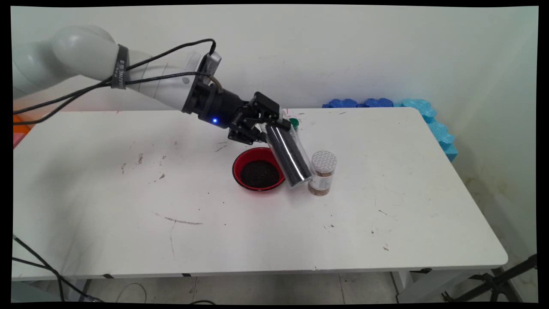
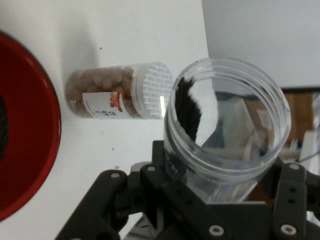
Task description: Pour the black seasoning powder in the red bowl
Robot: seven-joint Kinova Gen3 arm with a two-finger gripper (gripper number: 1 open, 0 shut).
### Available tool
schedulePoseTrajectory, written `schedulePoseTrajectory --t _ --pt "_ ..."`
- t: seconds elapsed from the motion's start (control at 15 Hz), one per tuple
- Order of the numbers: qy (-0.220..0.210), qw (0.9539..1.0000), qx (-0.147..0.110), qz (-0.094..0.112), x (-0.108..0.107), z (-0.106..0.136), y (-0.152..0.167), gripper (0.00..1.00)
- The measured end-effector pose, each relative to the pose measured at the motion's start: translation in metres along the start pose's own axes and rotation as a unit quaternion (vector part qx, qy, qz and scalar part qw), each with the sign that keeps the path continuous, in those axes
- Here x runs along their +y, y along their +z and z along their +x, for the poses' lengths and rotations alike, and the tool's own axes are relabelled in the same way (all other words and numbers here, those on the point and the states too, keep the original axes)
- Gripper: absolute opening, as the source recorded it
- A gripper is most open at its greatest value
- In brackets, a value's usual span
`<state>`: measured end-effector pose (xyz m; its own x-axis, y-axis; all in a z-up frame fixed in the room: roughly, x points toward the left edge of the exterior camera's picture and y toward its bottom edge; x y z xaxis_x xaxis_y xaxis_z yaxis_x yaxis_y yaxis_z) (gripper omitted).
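Observation:
My gripper [image 1: 271,127] is shut on a clear plastic jar [image 1: 291,156] near its open mouth. The jar hangs tilted, base down and to the right, just above the table between a red bowl [image 1: 235,166] and a small jar [image 1: 322,174]. Dark grains lie along one side of the clear jar [image 2: 227,130], whose open mouth faces the hand camera above my gripper [image 2: 225,195]. The red bowl [image 2: 35,120] holds a heap of the same dark grains. The small jar [image 2: 115,92] is filled with brown pieces, has a white printed lid, and stands upright right of the held jar.
A green lid [image 1: 294,123] lies on the white table [image 1: 128,193] just behind the gripper. Blue foam pieces [image 1: 373,103] line the table's far right corner against the wall. Black cables hang from the arm at the left.

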<state>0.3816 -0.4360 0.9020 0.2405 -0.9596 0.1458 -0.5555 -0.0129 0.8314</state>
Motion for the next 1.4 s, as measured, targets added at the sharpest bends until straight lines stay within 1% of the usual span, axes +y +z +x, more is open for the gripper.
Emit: schedulePoseTrajectory --t 0.07,0.13,0.2,0.33,0.4,0.47,0.53,0.67,0.8,1.0,1.07,1.13,1.2,1.27,1.33,1.4 --pt "0.02 0.9998 -0.003 0.001 0.002 -0.001 -0.001 0.0" --pt "0.05 0.9987 -0.008 0.003 0.006 -0.002 -0.002 0.0" --pt "0.083 0.9965 -0.013 0.005 0.011 -0.004 -0.003 0.0" --pt "0.147 0.9888 -0.025 0.01 0.018 -0.007 -0.006 0.0" --pt "0.167 0.9855 -0.029 0.012 0.02 -0.009 -0.006 0.0" --pt "0.191 0.9809 -0.033 0.014 0.022 -0.01 -0.007 0.0" --pt "0.228 0.9727 -0.037 0.016 0.027 -0.011 -0.008 0.0" --pt "0.286 0.9572 -0.04 0.021 0.034 -0.013 -0.009 0.0" --pt "0.342 0.9386 -0.04 0.027 0.041 -0.014 -0.011 0.0" --pt "0.425 0.9033 -0.041 0.036 0.054 -0.02 -0.012 0.0" --pt "0.447 0.8928 -0.042 0.037 0.059 -0.022 -0.013 0.0" --pt "0.461 0.8858 -0.042 0.038 0.062 -0.023 -0.013 0.0" --pt "0.479 0.8759 -0.041 0.039 0.067 -0.025 -0.014 0.0" --pt "0.49 0.87 -0.041 0.039 0.07 -0.027 -0.014 0.0" --pt "0.505 0.8616 -0.04 0.04 0.074 -0.029 -0.015 0.0" --pt "0.514 0.8561 -0.039 0.04 0.078 -0.031 -0.016 0.0"
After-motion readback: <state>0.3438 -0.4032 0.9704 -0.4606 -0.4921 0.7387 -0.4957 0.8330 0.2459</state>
